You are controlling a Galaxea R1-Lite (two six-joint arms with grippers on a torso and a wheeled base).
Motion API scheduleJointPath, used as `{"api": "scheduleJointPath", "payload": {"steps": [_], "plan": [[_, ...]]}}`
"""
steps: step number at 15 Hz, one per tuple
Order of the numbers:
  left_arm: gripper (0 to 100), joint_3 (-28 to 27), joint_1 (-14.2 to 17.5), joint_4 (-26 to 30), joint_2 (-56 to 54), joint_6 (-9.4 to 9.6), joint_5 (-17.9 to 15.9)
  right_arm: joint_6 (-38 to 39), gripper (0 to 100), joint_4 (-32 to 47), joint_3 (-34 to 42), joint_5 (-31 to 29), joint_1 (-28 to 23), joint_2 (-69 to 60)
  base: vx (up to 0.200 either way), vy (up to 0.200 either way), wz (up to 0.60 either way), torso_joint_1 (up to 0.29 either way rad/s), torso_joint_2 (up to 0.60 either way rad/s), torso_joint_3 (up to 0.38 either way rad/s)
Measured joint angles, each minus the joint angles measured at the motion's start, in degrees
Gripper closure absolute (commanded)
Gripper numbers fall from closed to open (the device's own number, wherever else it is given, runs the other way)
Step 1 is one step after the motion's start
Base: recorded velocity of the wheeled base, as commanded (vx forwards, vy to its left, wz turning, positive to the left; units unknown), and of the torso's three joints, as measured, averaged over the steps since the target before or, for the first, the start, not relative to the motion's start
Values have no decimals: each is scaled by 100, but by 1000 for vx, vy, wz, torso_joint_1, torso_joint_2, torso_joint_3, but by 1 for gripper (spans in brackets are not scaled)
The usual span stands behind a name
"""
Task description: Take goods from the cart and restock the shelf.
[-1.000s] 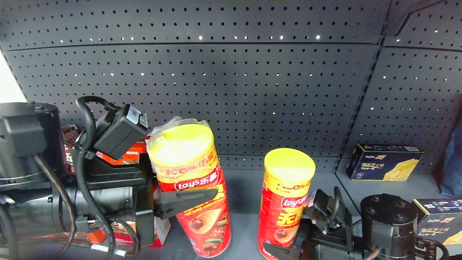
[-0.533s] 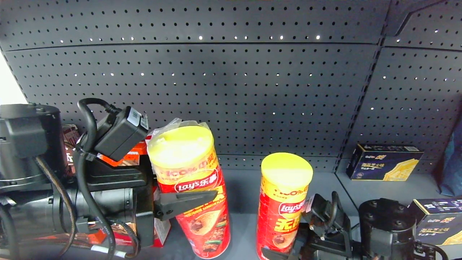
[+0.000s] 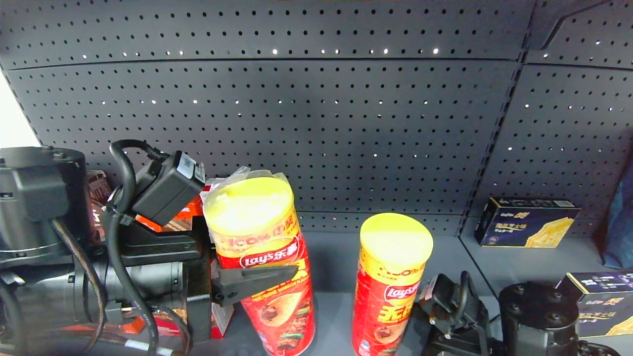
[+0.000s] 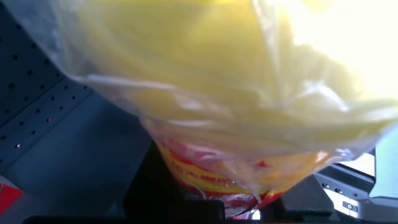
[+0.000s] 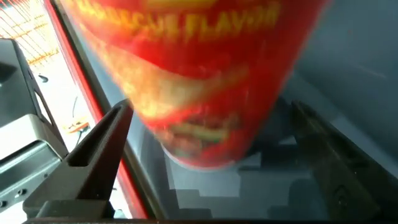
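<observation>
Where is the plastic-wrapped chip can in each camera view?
Head view: wrapped can, left of centre, tilted.
Left wrist view: wrapped can up close, yellow lid under plastic.
Right wrist view: that is the other can, red.
Shared landmark: the grey shelf board.

Left can [image 3: 249,217], in left pincer [image 3: 258,267]: red body, yellow band and lid, clear film on top.
Right can [image 3: 390,277], in right pincer [image 5: 211,112]: same red and yellow.
Both pincers: black.
Wall [image 3: 346,123] behind pincers: dark grey, rows of holes.
Box [image 3: 526,222] right of right pincer: navy, yellow print.
Carton [image 3: 170,220] behind left pincer: orange-red.
</observation>
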Motion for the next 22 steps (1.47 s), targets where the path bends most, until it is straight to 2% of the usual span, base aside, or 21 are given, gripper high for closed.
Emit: {"api": "scheduleJointPath", "payload": {"steps": [5, 17, 22], "plan": [[100, 12, -6, 0, 7, 0, -11, 4, 0, 24, 179, -163, -78, -308, 0, 0, 0, 0, 0, 0], [100, 39, -6, -4, 2, 0, -11, -2, 0, 35, -269, -185, -148, -111, 0, 0, 0, 0, 0, 0], [100, 105, -6, -4, -17, 6, -10, -21, 0, 13, 56, -249, -106, -590, 0, 0, 0, 0, 0, 0]]}}
